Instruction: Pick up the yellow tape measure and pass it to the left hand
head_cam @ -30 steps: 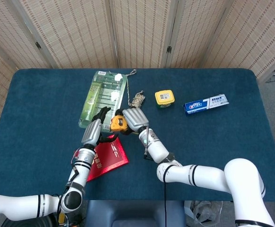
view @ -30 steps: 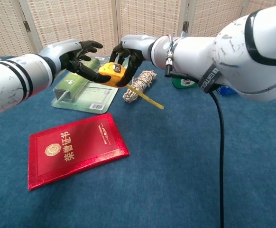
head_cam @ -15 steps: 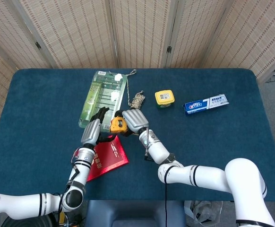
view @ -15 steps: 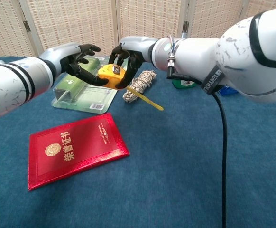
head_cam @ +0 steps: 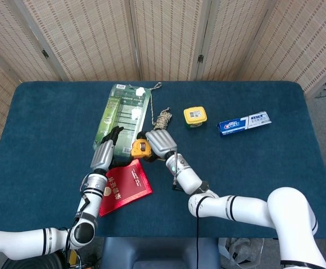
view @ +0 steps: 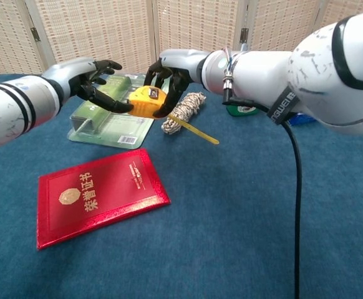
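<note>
My right hand [head_cam: 159,142] [view: 169,70] grips the yellow tape measure [head_cam: 140,148] [view: 144,102] from the right side, held up over the table. A short length of yellow blade [view: 196,130] sticks out of the case toward the right. My left hand [head_cam: 105,147] [view: 93,82] is just left of the tape measure, fingers spread and holding nothing. In the chest view one left fingertip [view: 124,108] reaches to the edge of the case; I cannot tell whether it touches.
A red booklet [head_cam: 125,185] [view: 97,196] lies below the hands. A green blister pack [head_cam: 122,115] [view: 110,119] and a twine bundle [head_cam: 163,117] [view: 185,111] lie behind them. A yellow-lidded tub [head_cam: 195,116] and a blue toothpaste box [head_cam: 244,123] are at the right.
My left hand has drifted a little to the left, away from the tape measure. The right hand keeps its grip and has barely moved.
</note>
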Controlling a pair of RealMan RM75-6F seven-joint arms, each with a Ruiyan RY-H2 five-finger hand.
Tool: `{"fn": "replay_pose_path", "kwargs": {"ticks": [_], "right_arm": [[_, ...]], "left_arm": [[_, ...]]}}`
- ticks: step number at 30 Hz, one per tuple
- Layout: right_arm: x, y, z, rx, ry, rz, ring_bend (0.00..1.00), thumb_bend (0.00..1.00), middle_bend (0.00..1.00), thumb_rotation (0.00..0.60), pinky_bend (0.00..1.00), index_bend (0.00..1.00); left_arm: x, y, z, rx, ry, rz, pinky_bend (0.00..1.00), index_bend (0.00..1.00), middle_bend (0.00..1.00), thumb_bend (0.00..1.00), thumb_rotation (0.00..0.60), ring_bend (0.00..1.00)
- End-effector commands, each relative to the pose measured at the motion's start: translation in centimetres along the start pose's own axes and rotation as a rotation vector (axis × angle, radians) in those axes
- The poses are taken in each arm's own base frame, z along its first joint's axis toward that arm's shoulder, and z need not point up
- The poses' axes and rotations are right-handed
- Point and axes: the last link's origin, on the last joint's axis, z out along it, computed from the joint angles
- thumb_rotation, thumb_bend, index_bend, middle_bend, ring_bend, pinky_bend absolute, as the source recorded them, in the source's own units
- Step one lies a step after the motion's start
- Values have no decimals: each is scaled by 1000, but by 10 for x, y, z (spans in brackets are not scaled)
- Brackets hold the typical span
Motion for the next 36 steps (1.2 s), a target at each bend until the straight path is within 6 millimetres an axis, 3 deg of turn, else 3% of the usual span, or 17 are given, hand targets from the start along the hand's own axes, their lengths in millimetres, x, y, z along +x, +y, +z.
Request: {"fn": "replay_pose_path", "kwargs": {"ticks": [1,10,12,15,21,30,36], "right_arm": [[1,2,0,-5,1,0,456,295,539,600,210,629],[1,5,0,-12,0,-3,460,295,539,600,210,630],[1,6,0,-15,2,-4,461,295,539,600,210,629],[1,7,0,-20,-1,-4,462,295,539,600,210,630],[-1,8,1,-25,-7,-10,466,295,540,600,215,630],[3,12,0,-39,-3,-13,467,295,540,600,223,630],[7,18,-2,-48,0,-27,467,294,540,600,223,630]], "left_arm": [[2,-3,0,1,8,17,0,0,0,325,600,0],[5,-9,2,24,5,9,0,16,0,388,600,0],[6,-9,3,26,8,-6,0,104,0,412,600,0],[6,-8,3,16,23,-28,0,315,0,434,600,0],[4,-5,4,3,23,-60,0,520,38,488,600,0],[3,-7,6,-2,38,-74,0,652,127,566,600,0],[9,-13,7,12,53,-85,0,685,146,577,600,0]]}}
